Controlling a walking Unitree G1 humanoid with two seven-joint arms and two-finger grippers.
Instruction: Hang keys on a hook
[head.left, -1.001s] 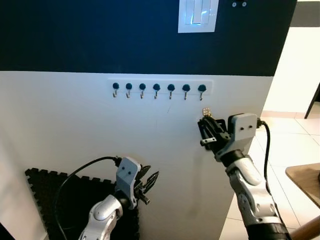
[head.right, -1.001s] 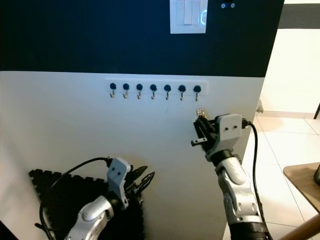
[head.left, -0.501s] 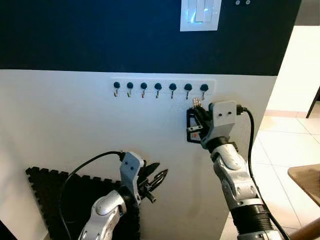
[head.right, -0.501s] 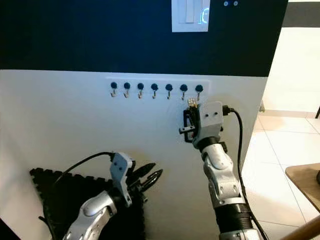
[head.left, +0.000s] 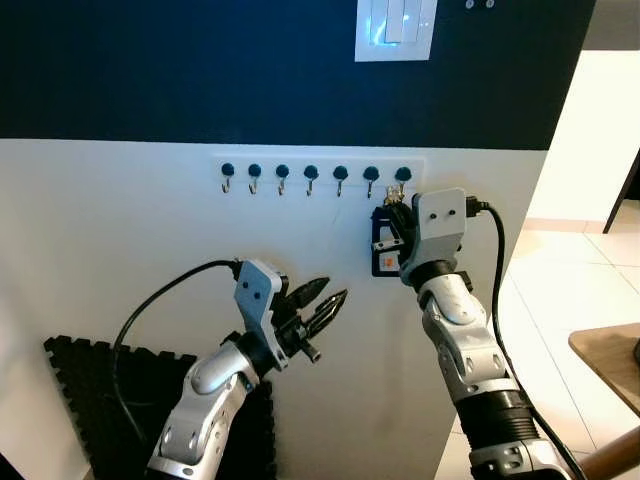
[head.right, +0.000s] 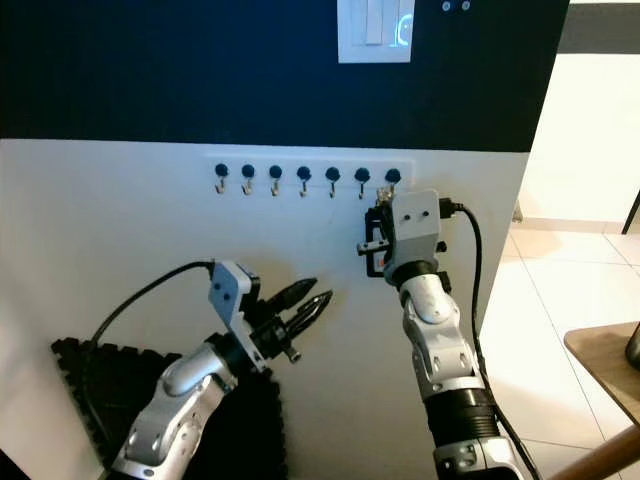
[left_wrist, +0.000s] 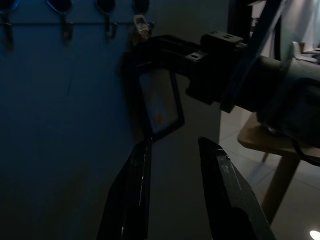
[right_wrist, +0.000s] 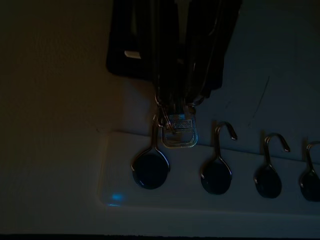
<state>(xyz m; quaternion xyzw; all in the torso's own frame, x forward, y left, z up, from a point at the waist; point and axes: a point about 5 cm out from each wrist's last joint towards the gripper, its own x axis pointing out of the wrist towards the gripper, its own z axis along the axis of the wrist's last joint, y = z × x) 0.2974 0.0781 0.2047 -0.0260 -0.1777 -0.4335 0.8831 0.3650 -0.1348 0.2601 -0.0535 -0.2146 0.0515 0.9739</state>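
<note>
1. Presently, the left claw (head.left: 325, 303) hangs low before the white wall (head.left: 120, 230), fingers slightly spread, pinching nothing, well below the hooks.
2. Hook rail (head.left: 318, 173): seven hooks in a row, none loaded.
3. Right claw (head.left: 392, 222) is raised to the rail's right end, pinching the keys (right_wrist: 177, 127); a black tag (head.left: 384, 250) hangs beneath.
4. Key ring sits touching or just beside the end hook (right_wrist: 156, 134), level with its tip; whether it is threaded cannot be told.
5. Judgement: the right arm is nearer; a slight lift over the tip remains.
</note>
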